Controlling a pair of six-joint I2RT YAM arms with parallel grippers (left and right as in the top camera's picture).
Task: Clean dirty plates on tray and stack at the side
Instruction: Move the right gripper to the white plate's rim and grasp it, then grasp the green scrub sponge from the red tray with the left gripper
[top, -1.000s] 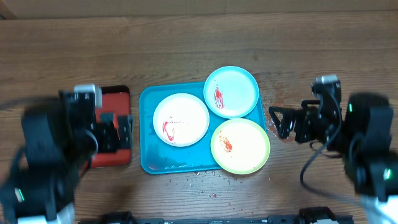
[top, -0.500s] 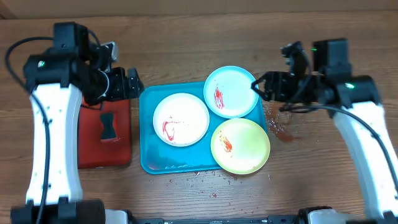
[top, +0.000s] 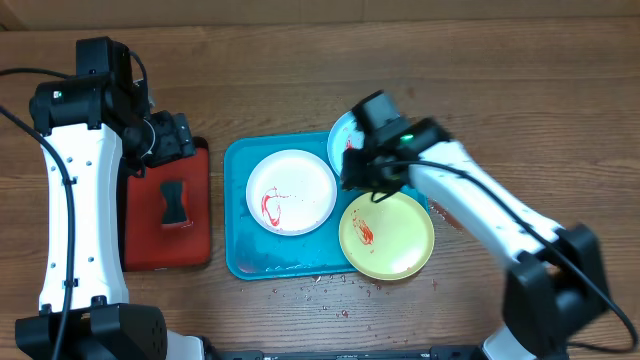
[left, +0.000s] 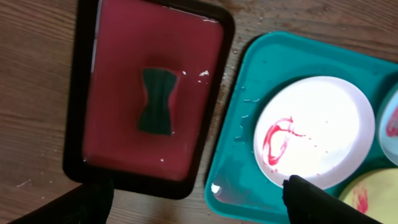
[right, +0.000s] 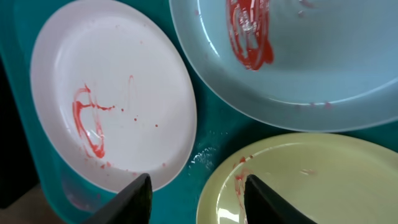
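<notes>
Three sauce-smeared plates lie on the cyan tray (top: 238, 255): a white plate (top: 291, 192) at left, a cyan-rimmed plate (right: 298, 56) at the back, partly under my right arm, and a lime plate (top: 395, 240) at front right. My right gripper (top: 362, 172) hovers open over the gap between the white and lime plates, nothing between its fingers (right: 127, 202). My left gripper (top: 172, 140) is open above the far end of the red tray, holding nothing; in its wrist view the fingers (left: 314, 200) frame the gap between the two trays.
A red tray (top: 150, 245) with a dark rim sits left of the cyan tray and holds a dark green sponge (top: 175, 203). Crumbs (top: 320, 284) lie on the wood in front of the cyan tray. A red smear (top: 450, 215) marks the table to its right.
My right arm has swung left from the table's right side to over the plates, its jaws narrowing. My left gripper has pulled back slightly to the left over the red tray's far end.
</notes>
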